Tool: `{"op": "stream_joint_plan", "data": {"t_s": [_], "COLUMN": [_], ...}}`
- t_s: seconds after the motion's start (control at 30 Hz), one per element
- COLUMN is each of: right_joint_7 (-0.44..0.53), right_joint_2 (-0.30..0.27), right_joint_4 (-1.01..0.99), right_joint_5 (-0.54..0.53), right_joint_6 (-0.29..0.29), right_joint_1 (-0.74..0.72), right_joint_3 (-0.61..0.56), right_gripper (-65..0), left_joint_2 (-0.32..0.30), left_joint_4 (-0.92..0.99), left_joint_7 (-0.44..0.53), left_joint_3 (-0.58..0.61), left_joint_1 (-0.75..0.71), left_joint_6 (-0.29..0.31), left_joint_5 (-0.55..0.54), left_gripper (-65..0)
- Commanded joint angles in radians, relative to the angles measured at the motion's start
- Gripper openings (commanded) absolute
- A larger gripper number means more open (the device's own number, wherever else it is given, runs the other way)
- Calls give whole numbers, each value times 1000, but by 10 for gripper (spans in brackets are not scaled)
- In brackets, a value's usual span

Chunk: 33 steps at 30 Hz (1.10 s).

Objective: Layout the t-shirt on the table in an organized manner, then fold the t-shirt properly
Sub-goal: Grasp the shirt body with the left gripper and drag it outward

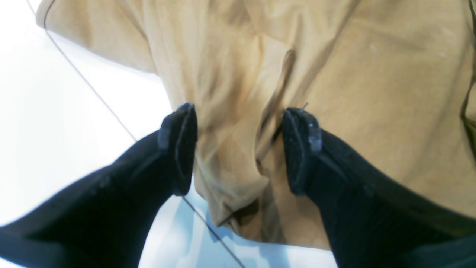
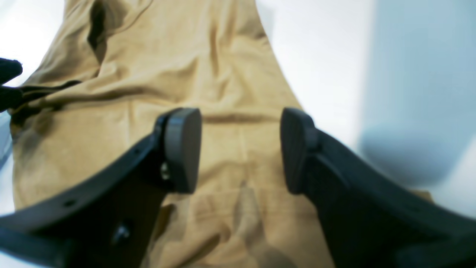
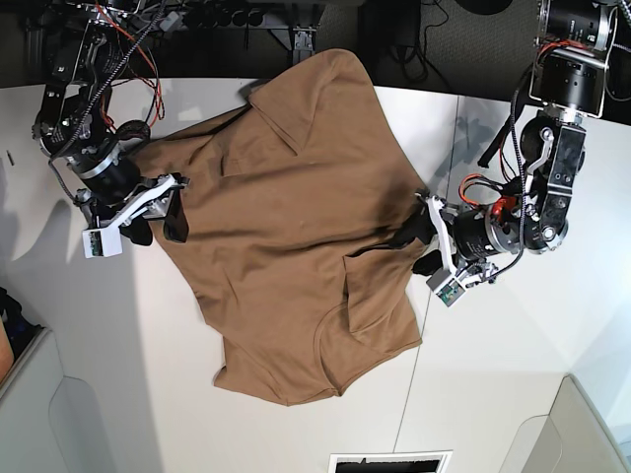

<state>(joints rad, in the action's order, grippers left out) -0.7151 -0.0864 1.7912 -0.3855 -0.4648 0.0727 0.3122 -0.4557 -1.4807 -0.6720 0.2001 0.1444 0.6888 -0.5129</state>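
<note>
Base view: plain tan-brown cotton t-shirt (image 3: 286, 227) sprawls rumpled mid-frame on the matte white table (image 3: 513, 335), left gripper (image 3: 422, 246) and right gripper (image 3: 163, 219) both spread at its edges, holding nothing; layout unfinished, folding not begun.

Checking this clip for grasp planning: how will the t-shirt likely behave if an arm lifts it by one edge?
The t-shirt is probably floppy: it lies creased on the table, so a lifted edge would likely sag. It looks thin and light, bunching between the left gripper's open jaws. The rest would likely drag along.
</note>
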Motion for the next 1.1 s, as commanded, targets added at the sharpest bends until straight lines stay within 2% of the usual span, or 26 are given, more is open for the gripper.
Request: {"op": "stream_joint_plan", "data": {"t_s": [0.0,0.17,0.33,0.73,0.8,0.9,0.97,1.07], "right_joint_7": [22,17,6,3,3,3,3,3], "right_joint_2": [-7,-7,-7,-7,-7,-7,-7,-7], "right_joint_4": [14,14,14,14,14,14,14,14], "right_joint_5": [-15,-15,-15,-15,-15,-15,-15,-15], "right_joint_6": [-5,-5,-5,-5,-5,-5,-5,-5], "right_joint_1": [-11,-11,-11,-11,-11,-11,-11,-11], "right_joint_3": [1,2,2,2,2,2,2,2], "right_gripper": [-314,-314,-314,-314,-314,-314,-314,-314], "left_joint_2": [-10,-7,-7,-8,-7,-7,-8,-8], "left_joint_4": [-16,-16,-16,-6,-4,-4,-4,-4], "left_joint_7": [22,51,123,123,123,123,124,122], "left_joint_3": [-2,40,76,76,76,76,76,76], "left_joint_1": [22,22,22,24,24,24,24,24], "left_joint_6": [9,9,-101,-101,-99,-90,-90,-89], "left_joint_5": [-12,45,135,167,166,166,166,166], "left_gripper": [-261,-261,-261,-262,-312,-502,-592,-611]}}
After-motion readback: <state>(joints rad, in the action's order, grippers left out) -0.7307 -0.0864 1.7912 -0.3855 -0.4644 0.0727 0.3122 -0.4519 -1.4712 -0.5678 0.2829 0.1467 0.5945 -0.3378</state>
